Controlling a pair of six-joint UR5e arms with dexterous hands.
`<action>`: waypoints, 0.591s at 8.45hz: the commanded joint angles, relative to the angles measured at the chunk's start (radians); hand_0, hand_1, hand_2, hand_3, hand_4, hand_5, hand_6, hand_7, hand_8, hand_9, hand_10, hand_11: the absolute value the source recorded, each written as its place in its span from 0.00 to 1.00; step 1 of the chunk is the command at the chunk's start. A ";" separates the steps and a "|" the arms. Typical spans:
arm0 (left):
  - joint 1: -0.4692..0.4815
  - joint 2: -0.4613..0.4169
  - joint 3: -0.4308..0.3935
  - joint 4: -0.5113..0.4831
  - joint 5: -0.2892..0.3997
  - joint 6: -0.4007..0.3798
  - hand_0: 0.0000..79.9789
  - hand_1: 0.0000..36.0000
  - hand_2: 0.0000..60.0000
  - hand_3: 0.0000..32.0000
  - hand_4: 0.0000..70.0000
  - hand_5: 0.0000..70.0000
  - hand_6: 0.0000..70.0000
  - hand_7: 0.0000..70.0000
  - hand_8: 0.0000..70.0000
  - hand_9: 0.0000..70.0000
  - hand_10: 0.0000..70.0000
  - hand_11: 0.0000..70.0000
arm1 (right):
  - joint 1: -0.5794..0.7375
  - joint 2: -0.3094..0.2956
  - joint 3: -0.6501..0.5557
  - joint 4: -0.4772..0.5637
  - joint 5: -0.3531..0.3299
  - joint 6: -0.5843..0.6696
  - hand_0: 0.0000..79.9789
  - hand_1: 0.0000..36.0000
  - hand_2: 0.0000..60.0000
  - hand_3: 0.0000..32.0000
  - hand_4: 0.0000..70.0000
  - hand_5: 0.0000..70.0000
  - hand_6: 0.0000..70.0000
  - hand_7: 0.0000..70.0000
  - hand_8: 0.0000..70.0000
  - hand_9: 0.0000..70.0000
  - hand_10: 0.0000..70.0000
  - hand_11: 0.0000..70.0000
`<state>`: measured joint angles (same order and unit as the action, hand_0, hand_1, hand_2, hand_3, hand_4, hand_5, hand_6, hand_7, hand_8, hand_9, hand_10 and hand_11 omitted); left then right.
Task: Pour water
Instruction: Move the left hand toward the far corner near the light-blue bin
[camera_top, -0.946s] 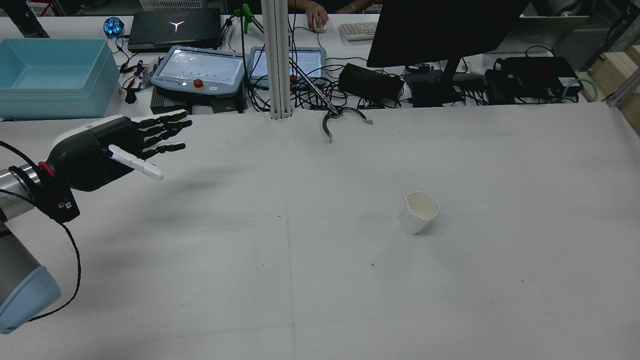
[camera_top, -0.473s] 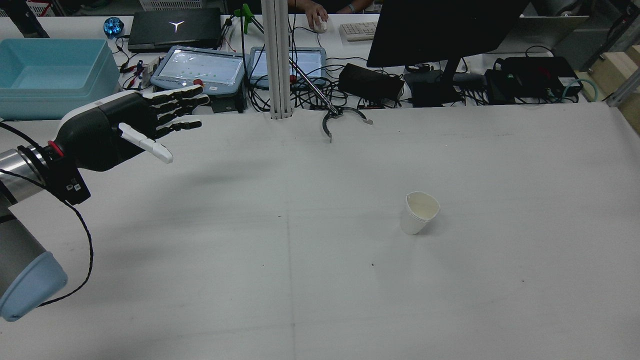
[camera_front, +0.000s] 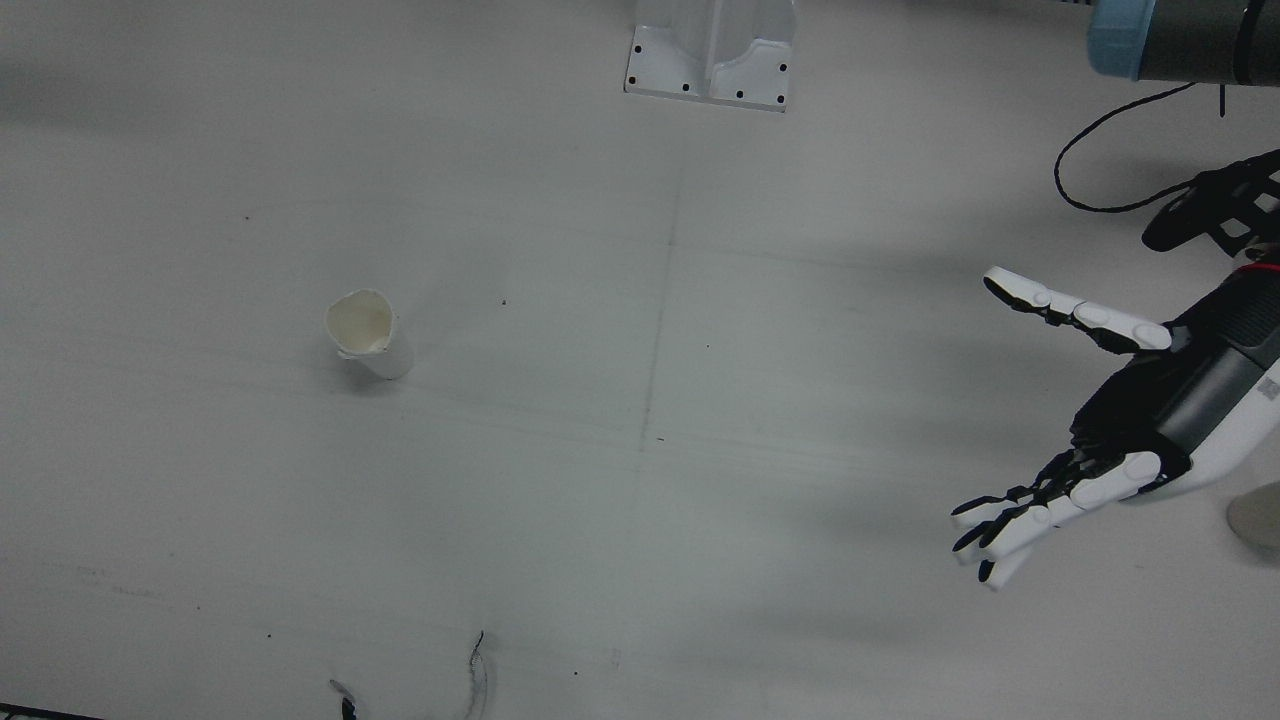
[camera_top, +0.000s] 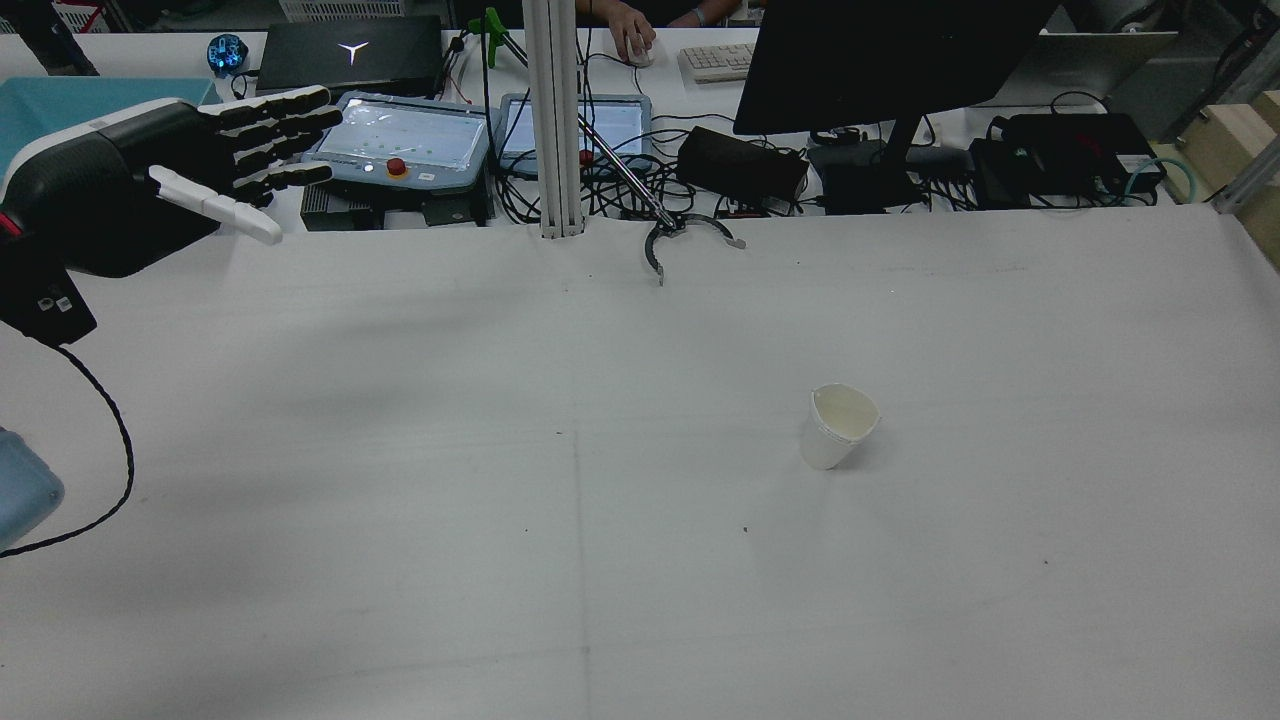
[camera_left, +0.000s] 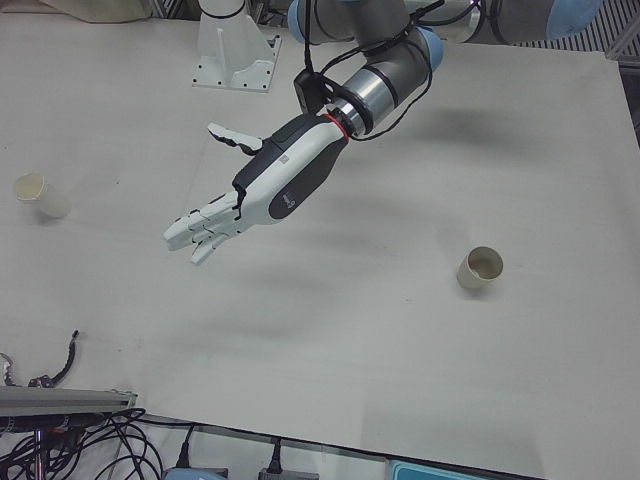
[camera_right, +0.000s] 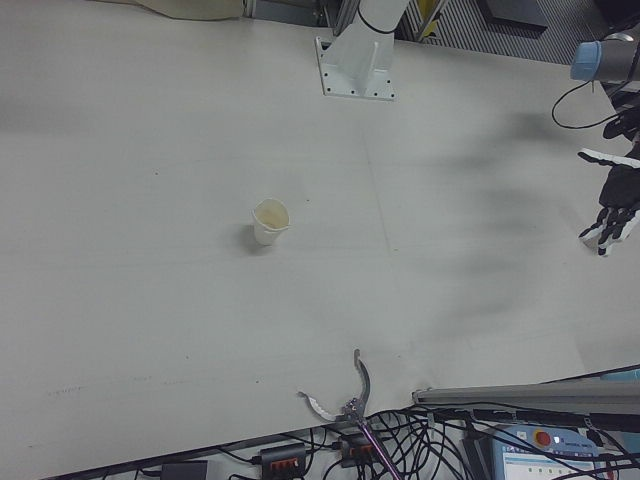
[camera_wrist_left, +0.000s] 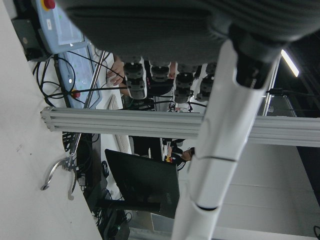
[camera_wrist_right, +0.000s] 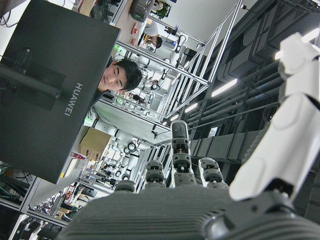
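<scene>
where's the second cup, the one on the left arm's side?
In the left-front view the second paper cup stands upright on the table, right of and below the open left hand, apart from it.

Left hand (camera_left: 262, 190) — white shell outside, black palm and finger undersides, red ring at the wrist. Paper cup (camera_top: 838, 426) white, cream inside; second paper cup (camera_left: 479, 268) beige. Table (camera_top: 640, 560) plain pale grey — bin (camera_top: 50, 98) teal, monitor (camera_top: 880, 55) black

Left hand (camera_left: 262, 190) raised above table, fingers (camera_left: 200, 225) spread, empty.
</scene>
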<state>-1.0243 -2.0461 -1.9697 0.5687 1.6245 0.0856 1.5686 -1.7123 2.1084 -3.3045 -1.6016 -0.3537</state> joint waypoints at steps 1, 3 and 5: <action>-0.144 0.090 0.050 -0.155 0.008 0.032 1.00 0.87 0.00 0.00 0.33 0.00 0.19 0.11 0.10 0.00 0.12 0.23 | -0.025 0.065 -0.074 -0.004 0.000 -0.001 0.54 0.32 0.37 0.07 0.01 0.11 0.41 0.33 0.16 0.14 0.00 0.00; -0.190 0.229 0.179 -0.353 -0.103 0.083 1.00 0.79 0.00 0.00 0.32 0.00 0.17 0.09 0.08 0.00 0.13 0.24 | 0.000 0.050 -0.100 -0.012 -0.001 0.001 0.53 0.31 0.38 0.07 0.00 0.12 0.42 0.33 0.17 0.16 0.00 0.00; -0.220 0.455 0.112 -0.492 -0.207 0.251 1.00 0.60 0.00 0.00 0.16 0.00 0.07 0.01 0.04 0.00 0.08 0.16 | -0.021 0.039 -0.135 -0.010 -0.001 -0.002 0.54 0.31 0.39 0.01 0.03 0.12 0.44 0.36 0.18 0.17 0.00 0.00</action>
<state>-1.2115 -1.8179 -1.8253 0.2477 1.5288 0.1704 1.5623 -1.6657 2.0094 -3.3151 -1.6021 -0.3540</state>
